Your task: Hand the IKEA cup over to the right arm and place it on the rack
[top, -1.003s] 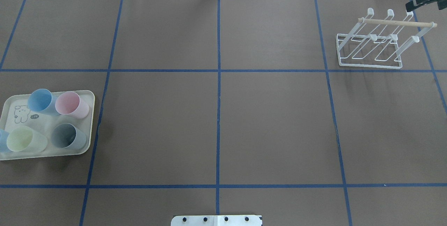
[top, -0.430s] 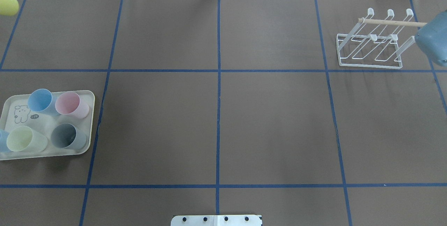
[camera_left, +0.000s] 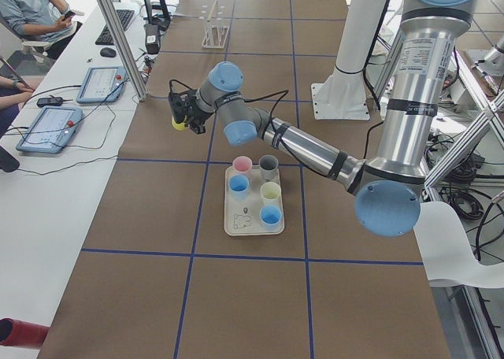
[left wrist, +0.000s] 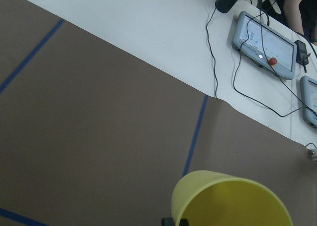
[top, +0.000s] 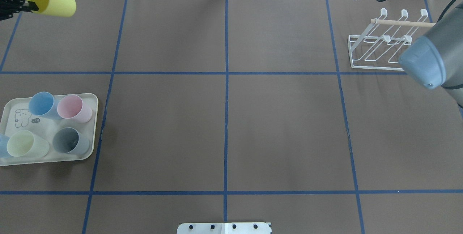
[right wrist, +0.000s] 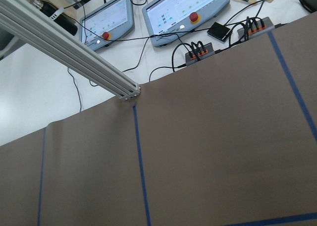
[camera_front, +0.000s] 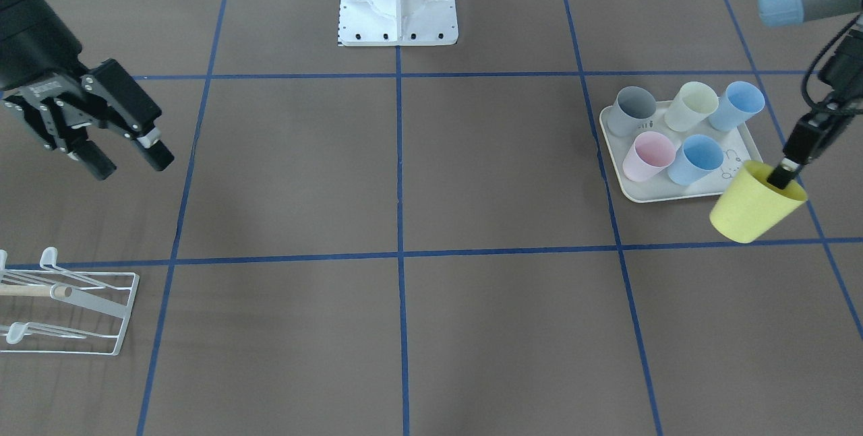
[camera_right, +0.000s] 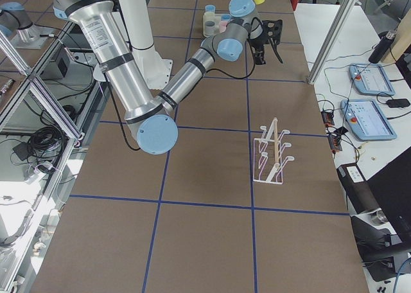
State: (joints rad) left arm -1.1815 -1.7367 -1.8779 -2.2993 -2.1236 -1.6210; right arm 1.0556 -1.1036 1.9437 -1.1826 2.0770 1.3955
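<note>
The left pincer is closed on the rim of the yellow cup, one finger inside the mouth and the other outside against the wall. It holds the cup tilted in the air, just past the operators' side of the tray that carries five other cups. The right pincer hangs open and empty at the opposite side of the worktop, well apart from the cup. The rack stands bare beyond it.

The grip is the main risk. A pinch on one thin patch of rim lets the cup pivot or slip during a fast carry across the worktop. How much of the outer finger bears on the wall is hard to make out, so the hold may be weaker than it looks.

At the handover, the right fingers could strike the left ones if they close near the mouth. A release before the right pincer has closed would drop the cup. A grasp at the wrong angle would leave the cup awkward to tip over a prong.
</note>
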